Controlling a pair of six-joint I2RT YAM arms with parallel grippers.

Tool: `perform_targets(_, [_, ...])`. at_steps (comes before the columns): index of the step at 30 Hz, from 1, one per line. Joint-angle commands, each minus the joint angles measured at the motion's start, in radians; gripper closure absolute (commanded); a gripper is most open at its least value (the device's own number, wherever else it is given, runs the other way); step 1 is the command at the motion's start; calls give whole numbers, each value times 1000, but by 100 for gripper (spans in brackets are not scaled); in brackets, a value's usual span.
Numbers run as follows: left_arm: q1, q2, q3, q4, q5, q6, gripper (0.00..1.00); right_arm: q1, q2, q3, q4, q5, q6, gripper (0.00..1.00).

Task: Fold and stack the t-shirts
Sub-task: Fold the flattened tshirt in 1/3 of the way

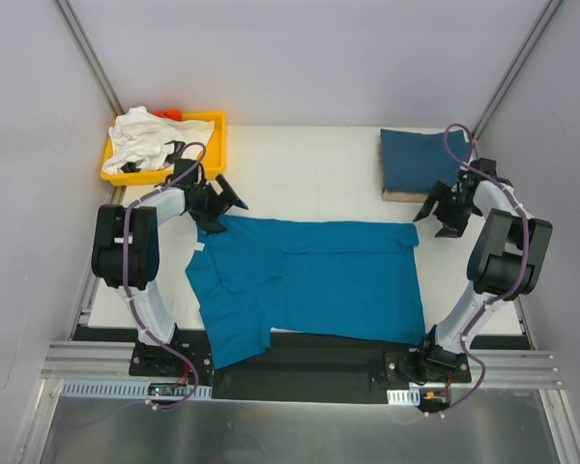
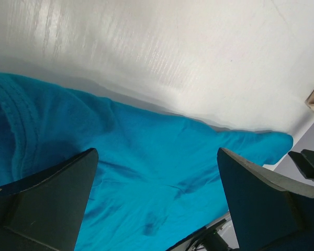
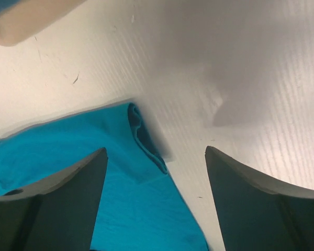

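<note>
- We see the teal-blue t-shirt [image 1: 309, 280] spread flat across the near half of the white table [image 1: 309, 174]; its far edge runs almost straight from one gripper to the other; a flap of cloth lies folded over on its left part; its near-left part reaches past the table's near edge onto the dark rail [image 1: 309, 362].
- The darker blue t-shirt [image 1: 420, 159] lies folded at the far right of the table, on a tan pad [image 1: 396, 195]; it is well apart from the teal one.
- The white t-shirt with black marks [image 1: 145, 140] sits crumpled in the yellow tray [image 1: 217, 145] at the far left corner; something orange-red [image 1: 171, 114] shows behind it in the tray.
- The left gripper [image 1: 222, 211] hangs over the far-left corner of the teal-blue t-shirt, just beside the tray; in its wrist view the dark fingers [image 2: 42, 204] stand wide apart with nothing between them but the cloth below; a ribbed seam shows at the left of that view; we cannot tell whether the tips touch the cloth.
- The right gripper [image 1: 438, 220] hangs at the far-right corner of the teal-blue t-shirt, between it and the tan pad; its fingers [image 3: 261, 204] are spread wide and hold nothing; the shirt's corner, with its hem doubled over, lies below the left finger and the gap, and bare table lies below the right one; the pad's edge shows in the upper left of that view.
</note>
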Motion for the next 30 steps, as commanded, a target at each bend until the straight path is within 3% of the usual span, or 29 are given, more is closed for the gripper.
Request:
perform_targets(1, [6, 49, 29, 0, -30, 44, 1, 24, 32, 33, -62, -85, -58, 25])
perform_targets(5, [15, 63, 42, 0, -26, 49, 1, 73, 61, 47, -80, -116, -74, 32])
perform_targets(13, [39, 53, 19, -6, -35, 49, 1, 100, 26, -2, -121, -96, -38, 34])
perform_targets(16, [47, 49, 14, -6, -37, 50, 1, 103, 4, -5, -181, -105, -28, 45])
perform_targets(20, [56, 42, 8, -12, -44, 55, 1, 104, -29, -7, -235, -54, -14, 51])
perform_targets(25, [61, 39, 13, -16, -38, 60, 1, 106, -45, -1, -270, -125, 3, 74])
perform_targets(30, [61, 39, 17, -21, -38, 63, 1, 116, -31, -1, -272, -189, 14, 82])
